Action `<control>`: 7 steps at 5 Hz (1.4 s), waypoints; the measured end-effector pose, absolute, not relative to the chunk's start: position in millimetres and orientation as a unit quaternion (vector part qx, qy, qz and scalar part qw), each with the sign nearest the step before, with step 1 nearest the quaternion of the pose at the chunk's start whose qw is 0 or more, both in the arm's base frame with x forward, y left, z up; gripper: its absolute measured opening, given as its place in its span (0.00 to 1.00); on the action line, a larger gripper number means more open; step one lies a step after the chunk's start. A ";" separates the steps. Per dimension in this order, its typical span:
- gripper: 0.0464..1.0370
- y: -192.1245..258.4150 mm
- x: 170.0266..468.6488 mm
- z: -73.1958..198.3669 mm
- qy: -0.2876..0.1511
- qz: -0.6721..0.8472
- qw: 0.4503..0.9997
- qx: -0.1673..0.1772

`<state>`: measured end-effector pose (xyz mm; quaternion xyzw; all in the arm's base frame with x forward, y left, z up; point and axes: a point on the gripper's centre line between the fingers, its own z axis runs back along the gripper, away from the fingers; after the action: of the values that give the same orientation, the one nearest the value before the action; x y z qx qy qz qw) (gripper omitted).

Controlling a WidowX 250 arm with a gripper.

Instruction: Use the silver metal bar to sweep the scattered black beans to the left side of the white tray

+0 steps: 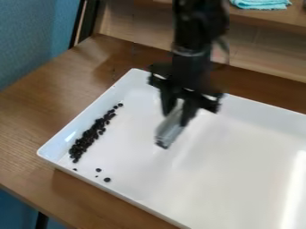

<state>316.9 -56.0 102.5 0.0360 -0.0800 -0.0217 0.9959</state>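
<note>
I have the gripper (176, 117) over the white rectangular tray (221, 179), its fingers closed on a short grey metal block that hangs at a tilt. Small dark beans (85, 141) lie in a band along the tray's left side, with a few strays nearer its front edge. Beyond the tray I see a folded turquoise cloth (261, 4) on a wooden shelf (242, 14).

Lighting is bright and even; the source is out of frame. Strong glare runs as a white streak along the right side of the tray (239, 179), with a small highlight on its left wall. Soft shadow darkens the tabletop (36, 112) below the tray's near-left edge. The gripper (177, 116) and its grey object (170, 130) are blurred.
</note>
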 end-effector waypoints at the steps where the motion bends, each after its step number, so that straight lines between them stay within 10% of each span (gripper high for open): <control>1: 0.33 -102.3 321.1 93.6 -0.066 -0.033 0.997 0.017; 3: 0.33 -138.3 326.4 79.6 -0.055 -0.015 0.998 0.007; 7: 0.33 -61.5 338.8 42.9 -0.040 0.056 0.997 0.039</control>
<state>338.8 -61.5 42.9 0.0387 -0.0399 0.0561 0.9969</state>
